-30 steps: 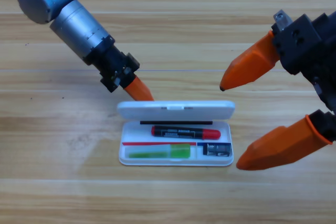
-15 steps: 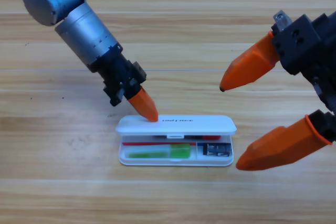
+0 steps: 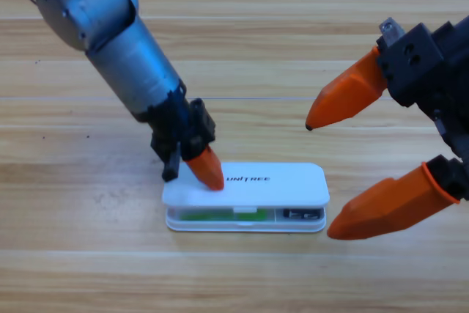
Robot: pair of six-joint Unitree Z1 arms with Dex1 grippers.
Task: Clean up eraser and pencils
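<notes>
The white case (image 3: 245, 228) lies at the table's middle with its lid (image 3: 278, 185) lowered almost flat over the tray. My left gripper (image 3: 208, 173) is shut, and its orange tip presses on the lid's left end. Through the narrow front gap I see the lime green pencil (image 3: 209, 215) on the left and the dark eraser (image 3: 302, 215) in the right compartment. The black pencil with red ends is hidden under the lid. My right gripper (image 3: 319, 181) stands open just right of the case, holding nothing.
The left arm (image 3: 121, 45) slants down from the upper left corner. The right arm's black body (image 3: 432, 71) fills the right edge. Bare wooden table (image 3: 88, 254) surrounds the case.
The left gripper pushed the lid forward and down, from upright to nearly closed. The black-and-red pencil went out of sight under it. The right gripper held still.
</notes>
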